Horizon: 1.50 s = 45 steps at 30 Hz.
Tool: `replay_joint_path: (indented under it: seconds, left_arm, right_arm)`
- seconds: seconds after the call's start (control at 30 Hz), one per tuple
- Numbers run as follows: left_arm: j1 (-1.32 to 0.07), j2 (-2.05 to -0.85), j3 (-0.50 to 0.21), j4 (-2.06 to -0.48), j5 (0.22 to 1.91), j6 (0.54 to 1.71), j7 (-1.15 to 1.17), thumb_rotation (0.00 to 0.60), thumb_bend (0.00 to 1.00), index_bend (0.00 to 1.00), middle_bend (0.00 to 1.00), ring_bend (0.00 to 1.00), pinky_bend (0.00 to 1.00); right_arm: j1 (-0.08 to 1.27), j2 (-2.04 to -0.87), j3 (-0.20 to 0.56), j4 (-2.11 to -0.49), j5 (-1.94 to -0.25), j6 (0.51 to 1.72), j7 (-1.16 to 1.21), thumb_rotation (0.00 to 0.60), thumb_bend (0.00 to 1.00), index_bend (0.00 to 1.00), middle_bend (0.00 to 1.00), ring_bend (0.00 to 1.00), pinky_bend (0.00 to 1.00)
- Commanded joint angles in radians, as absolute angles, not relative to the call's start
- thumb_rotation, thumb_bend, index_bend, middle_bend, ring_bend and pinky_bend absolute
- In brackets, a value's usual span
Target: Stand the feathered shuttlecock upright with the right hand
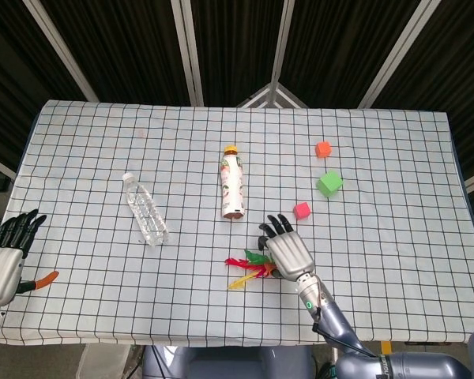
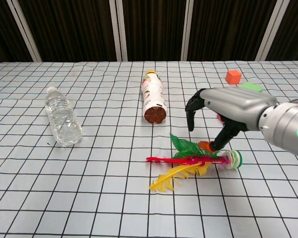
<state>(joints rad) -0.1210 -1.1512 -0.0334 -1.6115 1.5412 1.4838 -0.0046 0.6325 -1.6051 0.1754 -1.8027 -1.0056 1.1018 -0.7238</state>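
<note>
The feathered shuttlecock (image 1: 247,264) lies on its side on the checked cloth, red, green and yellow feathers pointing left. Its round green-and-white base (image 2: 232,158) points right in the chest view. My right hand (image 1: 288,251) hovers just above the base end, fingers apart and curved downward, holding nothing. Seen from the chest, the right hand (image 2: 228,111) has its orange-tipped thumb close over the feathers near the base. In the head view the hand hides the base. My left hand (image 1: 4,264) rests open at the table's left front edge.
A clear water bottle (image 1: 145,210) lies at the left. A drink bottle (image 1: 233,183) with an orange cap lies behind the shuttlecock. A pink cube (image 1: 302,210), a green cube (image 1: 329,183) and an orange cube (image 1: 323,148) sit at the back right.
</note>
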Motion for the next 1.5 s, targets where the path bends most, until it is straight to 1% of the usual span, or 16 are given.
replay_joint_path:
  seconds: [0.03,0.27,0.53,0.9,1.33,1.5]
  left_arm:
    - [-0.122,-1.150,-0.034,-1.613,1.538,1.479,-0.007,0.600,0.00,0.00,0.00,0.00,0.00]
    - [-0.124,-1.148,-0.032,-1.618,1.537,1.474,-0.008,0.600,0.00,0.00,0.00,0.00,0.00]
    - [-0.126,-1.146,-0.033,-1.620,1.534,1.470,-0.013,0.600,0.00,0.00,0.00,0.00,0.00]
    - [-0.128,-1.142,-0.033,-1.627,1.531,1.466,-0.021,0.600,0.00,0.00,0.00,0.00,0.00]
    - [-0.129,-1.141,-0.032,-1.632,1.528,1.463,-0.024,0.600,0.00,0.00,0.00,0.00,0.00]
    - [-0.129,-1.141,-0.034,-1.632,1.525,1.462,-0.025,0.600,0.00,0.00,0.00,0.00,0.00]
  right_arm:
    - [0.658,-1.648,0.183,-1.773,-0.982,1.101,-0.744,0.600,0.37,0.49,0.22,0.00,0.00]
    - [0.699,-1.711,0.198,-1.715,-0.944,1.108,-0.768,0.600,0.37,0.51,0.23,0.00,0.00]
    - [0.733,-1.745,0.201,-1.671,-0.918,1.117,-0.801,0.600,0.37,0.51,0.23,0.00,0.00]
    - [0.756,-1.783,0.177,-1.658,-0.901,1.154,-0.857,0.600,0.37,0.51,0.23,0.00,0.00]
    - [0.758,-1.793,0.164,-1.661,-0.898,1.173,-0.853,0.600,0.54,0.53,0.24,0.00,0.00]
    - [0.758,-1.790,0.165,-1.669,-0.898,1.180,-0.850,0.600,0.58,0.53,0.24,0.00,0.00]
